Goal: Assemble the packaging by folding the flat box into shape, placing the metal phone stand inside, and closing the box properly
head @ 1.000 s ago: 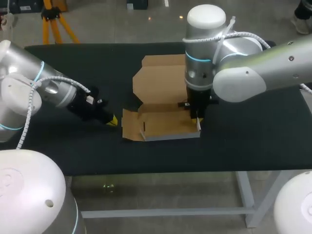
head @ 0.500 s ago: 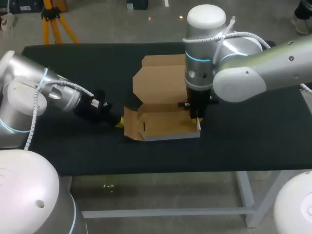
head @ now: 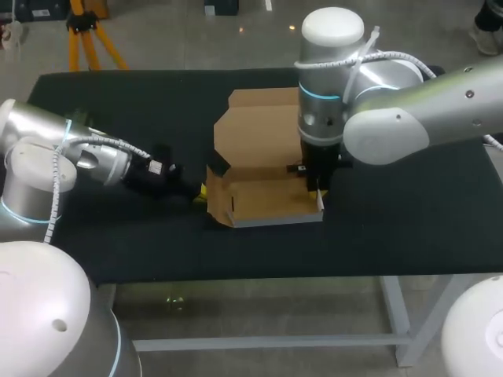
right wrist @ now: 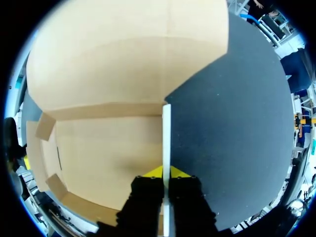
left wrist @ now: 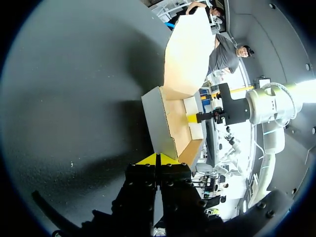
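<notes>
The brown cardboard box [head: 263,200] lies half folded at the middle of the table, its lid flap [head: 255,129] flat behind it. My right gripper [head: 317,196] stands over the box's right end, shut on the upright side wall [right wrist: 166,133], one yellow tip on each face. My left gripper [head: 201,191] is shut, its tips pressed against the outside of the raised left flap [left wrist: 160,118]. In the left wrist view the box interior [left wrist: 180,123] shows beyond the flap, with the right gripper [left wrist: 192,117] at the far end. No metal phone stand is in view.
A black cloth covers the table [head: 393,228], with its front edge just below the box. The right arm's large elbow hangs over the back right part of the table.
My left gripper has slid right up to the box and pushed the left flap from lying flat to standing up. The right arm has kept still.
</notes>
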